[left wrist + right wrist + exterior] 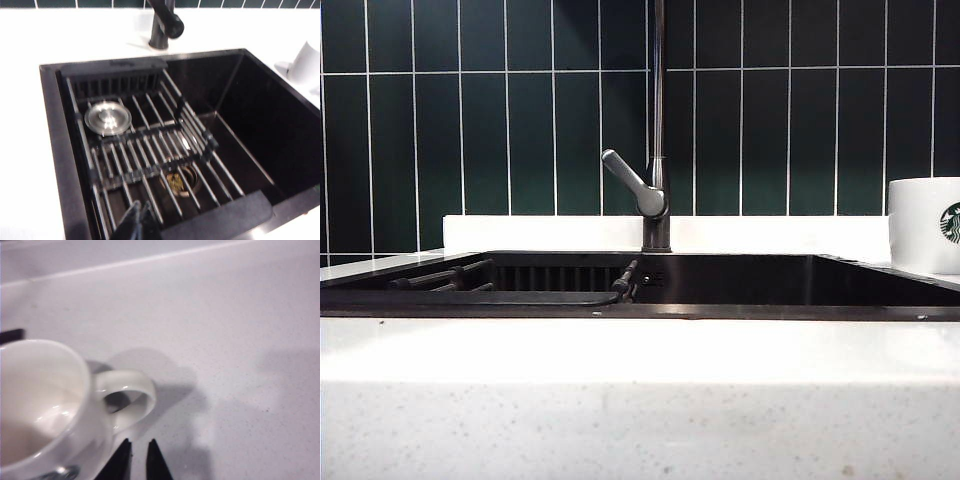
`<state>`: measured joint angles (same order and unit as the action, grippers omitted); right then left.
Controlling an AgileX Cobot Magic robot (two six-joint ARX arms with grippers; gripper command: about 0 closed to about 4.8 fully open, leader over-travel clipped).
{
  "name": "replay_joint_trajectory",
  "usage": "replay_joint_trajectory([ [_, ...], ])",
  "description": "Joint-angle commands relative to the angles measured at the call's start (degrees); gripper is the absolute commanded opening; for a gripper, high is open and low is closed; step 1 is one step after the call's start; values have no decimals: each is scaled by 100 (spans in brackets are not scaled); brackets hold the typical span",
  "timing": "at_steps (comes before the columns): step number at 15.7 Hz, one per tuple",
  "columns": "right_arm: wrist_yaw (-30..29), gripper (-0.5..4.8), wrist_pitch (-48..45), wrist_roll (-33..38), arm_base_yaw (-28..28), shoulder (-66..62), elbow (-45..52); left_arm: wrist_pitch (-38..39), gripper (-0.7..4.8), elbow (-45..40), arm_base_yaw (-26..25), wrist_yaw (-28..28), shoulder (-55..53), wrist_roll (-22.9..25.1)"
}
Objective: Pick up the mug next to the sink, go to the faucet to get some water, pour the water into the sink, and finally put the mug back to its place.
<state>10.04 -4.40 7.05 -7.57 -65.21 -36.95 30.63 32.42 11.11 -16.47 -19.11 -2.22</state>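
Note:
The white mug (925, 225) with the green logo stands upright on the counter to the right of the sink (770, 275). The tall faucet (658, 120) rises behind the basin, and no water shows. Neither gripper appears in the exterior view. In the right wrist view the mug (45, 405) looks empty, its handle (130, 395) turned toward my right gripper (139, 444). That gripper hangs just short of the handle, slightly open, with bare counter between its tips. My left gripper (141, 207) is shut on nothing and hovers over the near end of the sink (270, 125). The mug (307, 62) also shows there.
A slotted rack (145, 150) covers the left part of the basin, with a round metal stopper (107, 118) on it and the drain (178, 181) below. The grey lever handle (632, 183) angles up to the left. White speckled countertop (640, 400) rims the sink, with dark green tiles behind.

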Motion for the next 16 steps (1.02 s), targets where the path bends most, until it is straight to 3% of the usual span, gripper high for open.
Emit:
replay_joint_trajectory([
  [1,13,53,507,2,153,715,-9,-22,-6,17,-2,-22,4,-15],
  [12,2,21,2157,2,984,3755,7,459,-6,17,-2,640,1871,24],
  [16,-168,21,2710,0,1110,4675,122,531,-6,-116,-2,640,1869,24],
])
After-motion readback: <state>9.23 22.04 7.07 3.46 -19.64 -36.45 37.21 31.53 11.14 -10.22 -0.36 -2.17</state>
